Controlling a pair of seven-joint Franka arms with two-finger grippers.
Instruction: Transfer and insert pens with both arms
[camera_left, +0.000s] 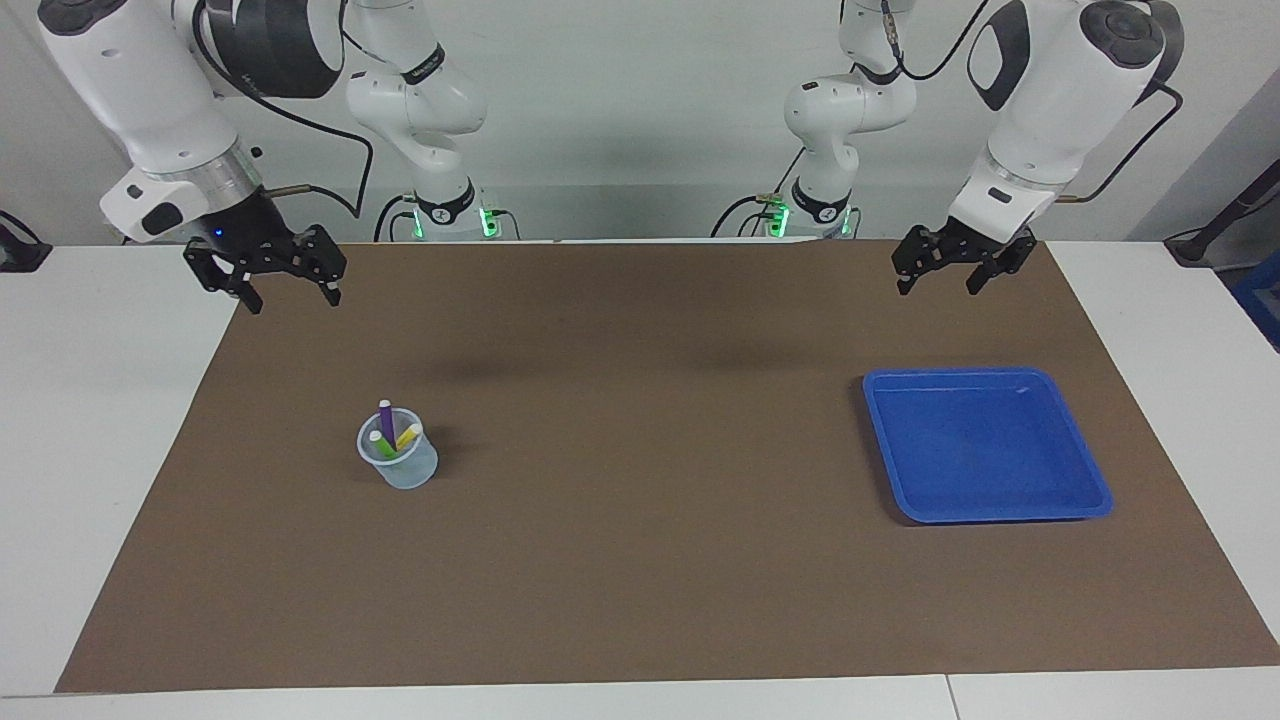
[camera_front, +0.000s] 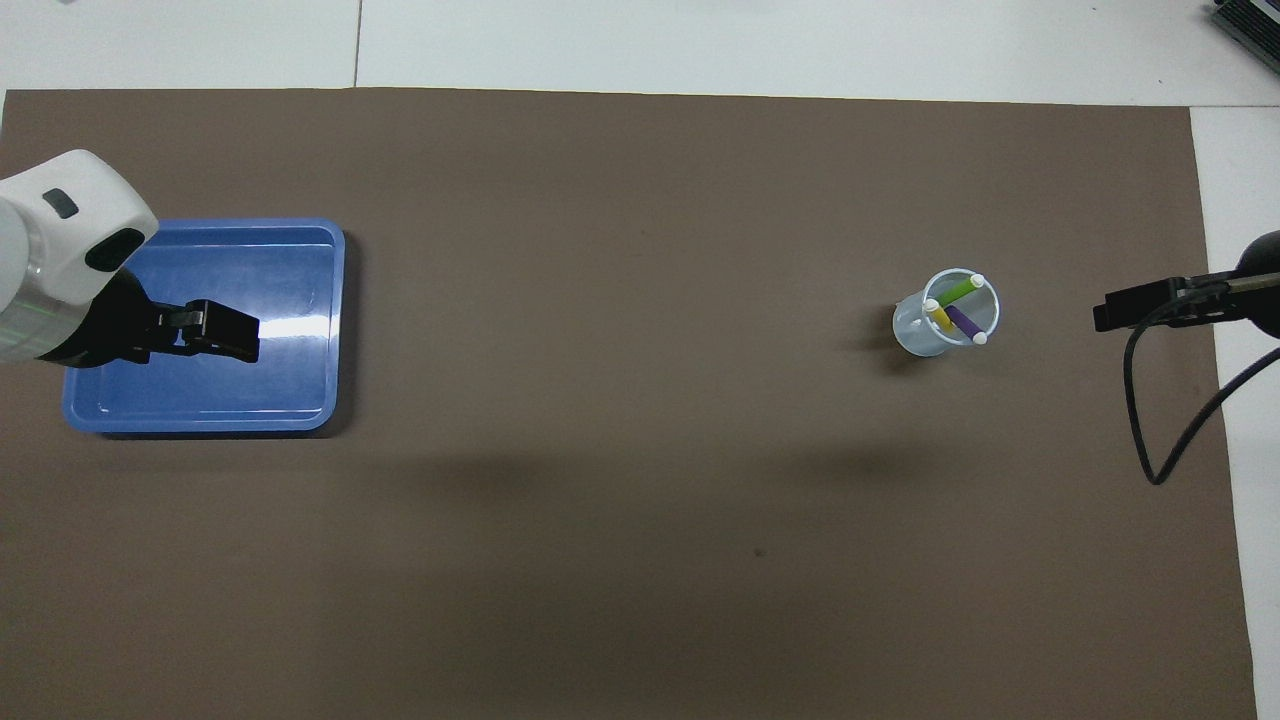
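Note:
Three pens stand in a clear cup (camera_left: 400, 462) (camera_front: 925, 330) on the brown mat, toward the right arm's end: the purple pen (camera_left: 386, 420) (camera_front: 963, 322), the yellow pen (camera_left: 408, 436) (camera_front: 938, 316) and the green pen (camera_left: 380, 443) (camera_front: 960, 292). My right gripper (camera_left: 294, 300) (camera_front: 1130, 305) hangs open and empty high above the mat's edge, well clear of the cup. At the other end, the left gripper (camera_left: 938, 288) (camera_front: 222, 334) is also open and empty, raised in the air by the blue tray (camera_left: 985, 510) (camera_front: 200, 415).
The blue tray holds nothing and lies on the mat toward the left arm's end. A black cable (camera_front: 1160, 420) dangles from the right arm over the mat's edge. White table surrounds the brown mat (camera_left: 640, 560).

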